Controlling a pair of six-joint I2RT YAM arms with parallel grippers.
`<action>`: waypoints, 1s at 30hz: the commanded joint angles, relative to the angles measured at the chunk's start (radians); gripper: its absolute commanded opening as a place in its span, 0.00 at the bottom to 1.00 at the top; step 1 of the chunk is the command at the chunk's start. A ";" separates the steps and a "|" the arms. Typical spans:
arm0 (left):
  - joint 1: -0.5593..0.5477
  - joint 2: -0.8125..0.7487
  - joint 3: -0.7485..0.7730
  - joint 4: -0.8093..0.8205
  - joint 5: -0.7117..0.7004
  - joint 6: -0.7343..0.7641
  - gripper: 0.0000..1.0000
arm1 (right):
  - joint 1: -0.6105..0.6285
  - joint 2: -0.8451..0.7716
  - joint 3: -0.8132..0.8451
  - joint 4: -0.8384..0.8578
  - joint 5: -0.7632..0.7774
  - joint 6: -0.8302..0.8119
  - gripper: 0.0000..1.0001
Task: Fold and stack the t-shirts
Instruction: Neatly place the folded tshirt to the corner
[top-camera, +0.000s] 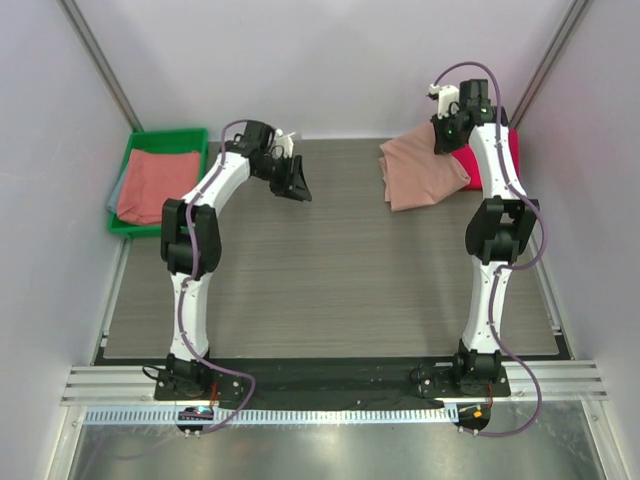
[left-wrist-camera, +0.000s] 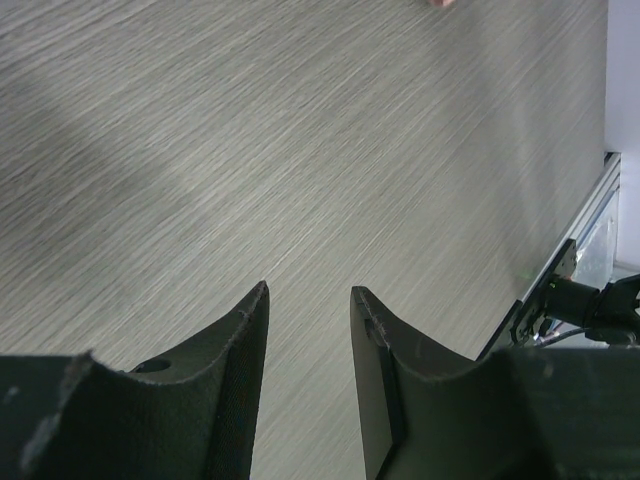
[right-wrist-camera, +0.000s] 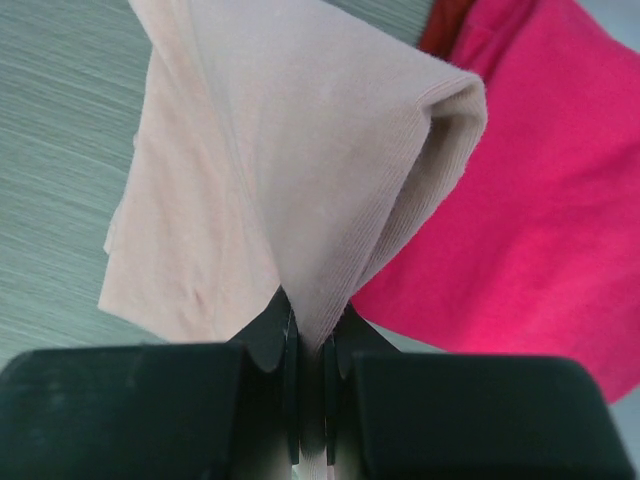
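A salmon-pink t-shirt (top-camera: 420, 170) lies bunched at the back right of the table, partly over a bright magenta t-shirt (top-camera: 478, 160). My right gripper (top-camera: 447, 135) is shut on a fold of the salmon-pink t-shirt (right-wrist-camera: 300, 180) and lifts its edge; the magenta t-shirt (right-wrist-camera: 540, 210) lies beneath to the right. My left gripper (top-camera: 293, 183) is open and empty above bare table at the back left; its fingers (left-wrist-camera: 230, 370) frame only the tabletop. Folded salmon t-shirts (top-camera: 155, 185) lie in the bin.
A green plastic bin (top-camera: 135, 160) stands at the back left, on the table. White walls close in both sides. A metal rail (left-wrist-camera: 580, 250) runs along the table's edge in the left wrist view.
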 joint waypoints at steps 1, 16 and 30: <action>-0.007 0.008 0.043 0.019 -0.004 0.018 0.39 | -0.027 -0.106 0.063 0.051 0.040 0.004 0.01; -0.050 0.024 0.049 0.013 -0.019 0.032 0.40 | -0.082 -0.148 0.137 0.075 0.042 0.012 0.01; -0.073 0.033 0.052 0.018 -0.022 0.027 0.40 | -0.185 -0.100 0.183 0.111 0.071 0.009 0.01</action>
